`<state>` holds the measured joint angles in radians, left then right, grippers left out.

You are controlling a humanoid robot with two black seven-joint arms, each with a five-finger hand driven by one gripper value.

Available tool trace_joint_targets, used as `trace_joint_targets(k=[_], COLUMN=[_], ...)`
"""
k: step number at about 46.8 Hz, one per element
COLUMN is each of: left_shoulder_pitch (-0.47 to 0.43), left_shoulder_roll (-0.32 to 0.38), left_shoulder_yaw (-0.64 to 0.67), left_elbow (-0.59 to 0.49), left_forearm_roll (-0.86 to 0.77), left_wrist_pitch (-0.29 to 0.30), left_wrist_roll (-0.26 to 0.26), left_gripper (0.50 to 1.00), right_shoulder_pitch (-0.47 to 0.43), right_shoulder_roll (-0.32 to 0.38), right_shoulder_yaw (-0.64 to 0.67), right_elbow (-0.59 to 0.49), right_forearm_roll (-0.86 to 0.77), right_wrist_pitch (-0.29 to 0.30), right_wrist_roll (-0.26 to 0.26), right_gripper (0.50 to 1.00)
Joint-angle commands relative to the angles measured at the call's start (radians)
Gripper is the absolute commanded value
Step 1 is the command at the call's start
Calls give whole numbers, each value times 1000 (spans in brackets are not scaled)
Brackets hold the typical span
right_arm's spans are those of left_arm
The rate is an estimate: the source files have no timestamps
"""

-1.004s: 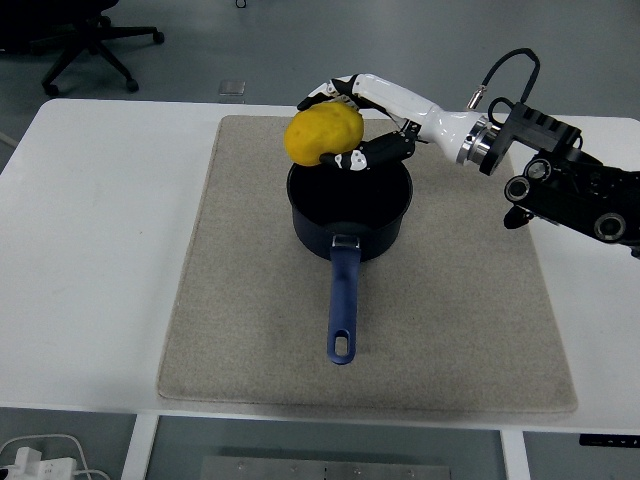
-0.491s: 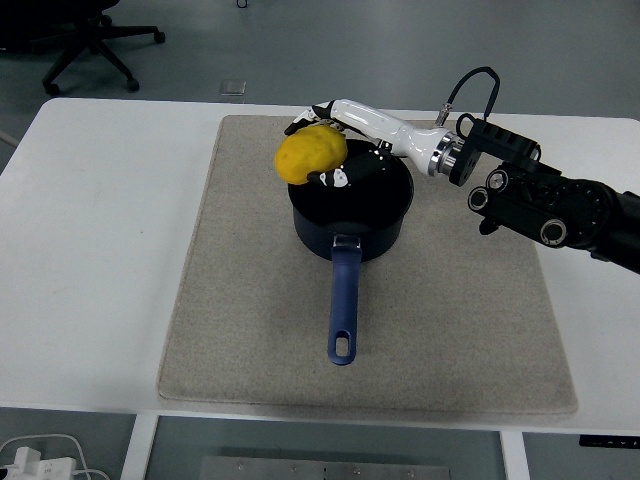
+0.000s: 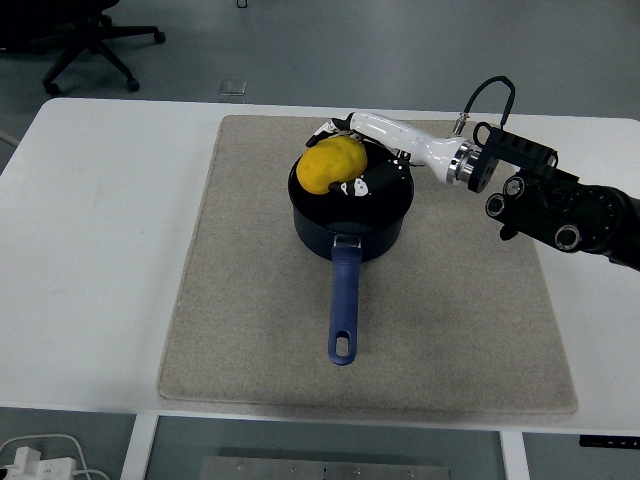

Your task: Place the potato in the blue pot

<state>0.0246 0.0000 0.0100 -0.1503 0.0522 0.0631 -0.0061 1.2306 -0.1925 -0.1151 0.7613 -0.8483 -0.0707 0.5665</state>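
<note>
potato (image 3: 332,166) now lower in right hand (image 3: 352,160), inside blue pot (image 3: 349,212) mouth

No readable text, labels, brands or numbers showed anywhere, neither on nor around the right hand (image 3: 352,160).

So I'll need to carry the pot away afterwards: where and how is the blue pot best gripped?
Grip the blue pot by its long handle, coming from the table's near edge. The handle sticks straight out toward that side, raised and clear above the mat, while the right hand and potato crowd the rim.
</note>
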Motion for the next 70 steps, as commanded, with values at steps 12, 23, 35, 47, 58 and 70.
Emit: trace_joint_targets(k=[12, 23, 35, 47, 58, 70], left_shoulder_pitch=[0, 0, 0, 0, 0, 0], left_shoulder_roll=[0, 0, 0, 0, 0, 0], left_shoulder_yaw=[1, 1, -1, 1, -1, 1], left_elbow=[0, 0, 0, 0, 0, 0], left_forearm_roll=[0, 0, 0, 0, 0, 0], left_wrist_pitch=[0, 0, 0, 0, 0, 0], left_wrist_roll=[0, 0, 0, 0, 0, 0], left_gripper=[996, 996, 996, 996, 996, 996], right_shoulder_pitch=[-19, -17, -20, -20, -25, -37], right_shoulder_roll=[-36, -48, -51, -50, -38, -36], right_shoulder_yaw=[-5, -25, -26, -25, -25, -23], right_elbow=[-19, -17, -13, -5, -5, -5], right_forearm_roll=[0, 3, 3, 3, 3, 3], right_wrist_pitch=[3, 0, 0, 0, -1, -1], right_wrist_roll=[13, 21, 29, 29, 29, 30], right_gripper=[500, 500, 500, 500, 500, 500])
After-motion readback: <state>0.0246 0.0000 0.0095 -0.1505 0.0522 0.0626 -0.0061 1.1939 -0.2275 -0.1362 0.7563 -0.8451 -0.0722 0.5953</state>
